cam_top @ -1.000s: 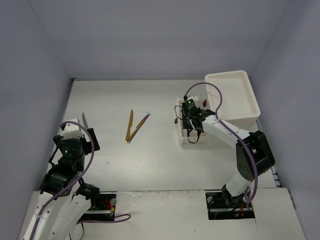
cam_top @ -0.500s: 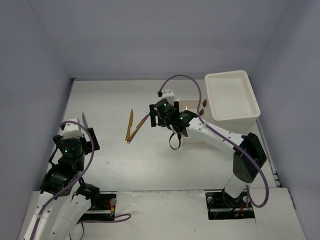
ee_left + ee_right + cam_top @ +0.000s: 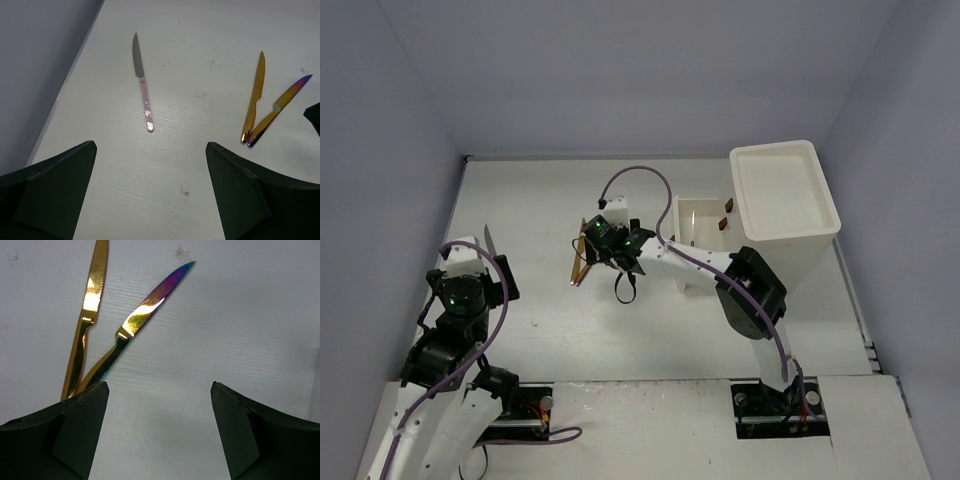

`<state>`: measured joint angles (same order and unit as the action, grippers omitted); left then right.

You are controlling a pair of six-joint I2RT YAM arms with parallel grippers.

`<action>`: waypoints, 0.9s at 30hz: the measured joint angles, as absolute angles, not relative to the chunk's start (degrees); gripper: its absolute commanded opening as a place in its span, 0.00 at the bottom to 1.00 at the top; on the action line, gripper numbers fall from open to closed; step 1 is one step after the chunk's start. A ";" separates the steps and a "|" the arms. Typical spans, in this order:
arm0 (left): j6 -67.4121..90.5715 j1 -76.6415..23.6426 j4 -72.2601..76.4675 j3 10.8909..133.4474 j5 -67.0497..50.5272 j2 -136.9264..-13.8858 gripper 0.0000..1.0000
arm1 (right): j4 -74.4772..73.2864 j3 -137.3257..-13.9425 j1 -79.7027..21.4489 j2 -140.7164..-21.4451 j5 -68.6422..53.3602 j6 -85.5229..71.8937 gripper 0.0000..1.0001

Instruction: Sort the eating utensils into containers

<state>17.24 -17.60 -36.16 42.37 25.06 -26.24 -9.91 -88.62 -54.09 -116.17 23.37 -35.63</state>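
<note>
Right pincer (image 3: 157, 390) open, empty, above gold knife (image 3: 91, 297) and iridescent knife (image 3: 145, 307) on counter (image 3: 210, 330), handle ends touching. Grab iridescent at its neck, clear of gold, jaws across it. Left pincer (image 3: 150, 147) open, idle.

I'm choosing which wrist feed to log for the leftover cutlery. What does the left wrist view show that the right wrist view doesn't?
Only the left wrist view: a pink-handled knife lying alone near the left edge of the table, the grey wall beside it, and the open left end effector.

Only the right wrist view: the open right end effector and, close up, the serrated edge of the iridescent knife.

Both: that iridescent knife and the gold knife, lying with handle ends close together and blades spread in a V.
</note>
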 measured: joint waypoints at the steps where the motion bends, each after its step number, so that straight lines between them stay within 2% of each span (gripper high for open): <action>1: 17.24 -17.61 -36.16 42.37 25.01 -26.24 0.89 | -9.74 -89.53 -54.30 -117.27 23.77 -36.22 0.81; 14: 17.25 -17.58 -36.16 42.34 24.54 -25.98 0.89 | -9.65 -98.26 -55.96 -128.43 28.54 -42.19 0.84; 19: 17.26 -17.58 -36.16 42.30 24.24 -25.98 0.89 | -9.51 -101.24 -56.94 -132.12 30.58 -42.36 0.88; 27: 17.26 -17.54 -36.16 42.13 24.23 -25.85 0.89 | -8.98 -101.18 -57.89 -134.00 32.87 -41.42 0.90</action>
<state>17.26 -17.54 -36.16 42.13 24.23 -25.85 -8.98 -101.18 -57.89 -134.00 32.87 -41.42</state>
